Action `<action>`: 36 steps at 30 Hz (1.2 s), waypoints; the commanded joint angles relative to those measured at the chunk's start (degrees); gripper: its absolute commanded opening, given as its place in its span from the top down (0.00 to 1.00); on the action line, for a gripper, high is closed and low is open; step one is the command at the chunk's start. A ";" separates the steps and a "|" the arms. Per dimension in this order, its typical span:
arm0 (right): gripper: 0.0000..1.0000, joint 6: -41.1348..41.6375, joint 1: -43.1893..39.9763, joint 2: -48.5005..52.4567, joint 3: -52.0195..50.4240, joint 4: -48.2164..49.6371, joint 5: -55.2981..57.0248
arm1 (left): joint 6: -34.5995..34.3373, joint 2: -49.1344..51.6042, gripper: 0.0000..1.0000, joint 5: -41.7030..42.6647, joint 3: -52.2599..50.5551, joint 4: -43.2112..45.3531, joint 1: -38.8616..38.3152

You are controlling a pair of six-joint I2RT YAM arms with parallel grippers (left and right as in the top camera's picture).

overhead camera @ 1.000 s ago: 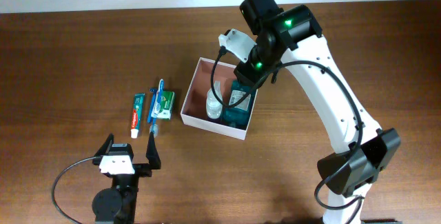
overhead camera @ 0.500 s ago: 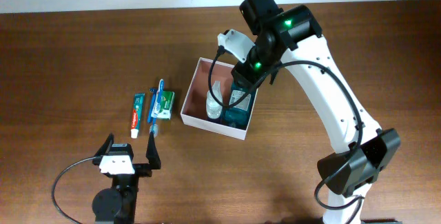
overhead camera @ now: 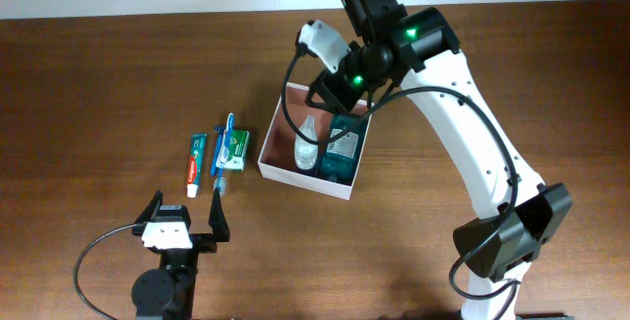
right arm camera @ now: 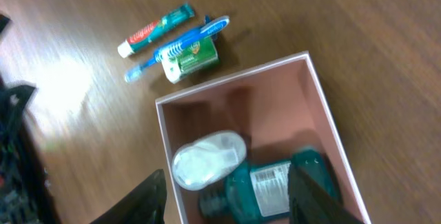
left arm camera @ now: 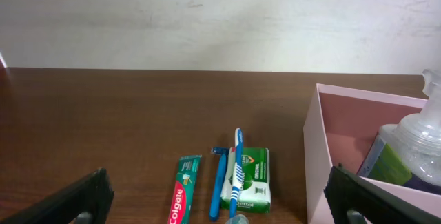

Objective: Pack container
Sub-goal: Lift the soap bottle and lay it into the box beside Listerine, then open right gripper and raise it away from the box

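The container, a square white box with a reddish-brown inside, sits mid-table. In it lie a clear bottle and a teal bottle, side by side. My right gripper hovers over the box's far edge, open, with nothing between its fingers. In the right wrist view, the teal bottle and clear bottle lie below the right gripper. My left gripper stands open near the front edge, facing the far edge.
Left of the box lie a toothpaste tube, a green-and-white carton with a blue toothbrush across it, and another blue stick-like item. The right arm's white links span the table's right side.
My right gripper has lifted off the teal bottle and moved up and to the left, its jaws spreading wider. The teal bottle stays in the box. The left arm has not moved.
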 commanded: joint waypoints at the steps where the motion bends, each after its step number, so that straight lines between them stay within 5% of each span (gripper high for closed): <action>1: 0.47 2.14 0.00 0.09 0.81 2.12 -3.28 | 1.07 -0.39 0.01 -0.39 -0.44 0.15 0.28; 8: 0.20 2.14 0.68 0.09 0.81 4.24 -3.34 | 1.07 -0.39 0.01 -0.37 -0.44 0.15 0.28; 12: 0.20 2.99 1.14 0.09 0.81 4.39 0.85 | 1.07 -0.39 0.01 -0.39 -0.44 0.15 0.28; 18: 0.19 21.68 -1.90 0.09 0.81 3.48 26.25 | 1.05 -0.39 0.01 -0.39 -0.44 0.17 0.28; 21: 0.39 26.62 -6.14 0.09 0.79 1.31 26.73 | 1.07 -0.39 0.01 -0.39 -0.44 0.15 0.28; 24: 0.93 30.71 -10.12 0.35 0.74 -0.74 26.10 | 1.05 -0.39 0.01 -0.39 -0.44 0.15 0.28; 36: 0.96 47.19 -16.85 0.42 -17.77 6.27 16.76 | 1.07 -0.39 0.01 -0.39 -0.44 0.15 0.28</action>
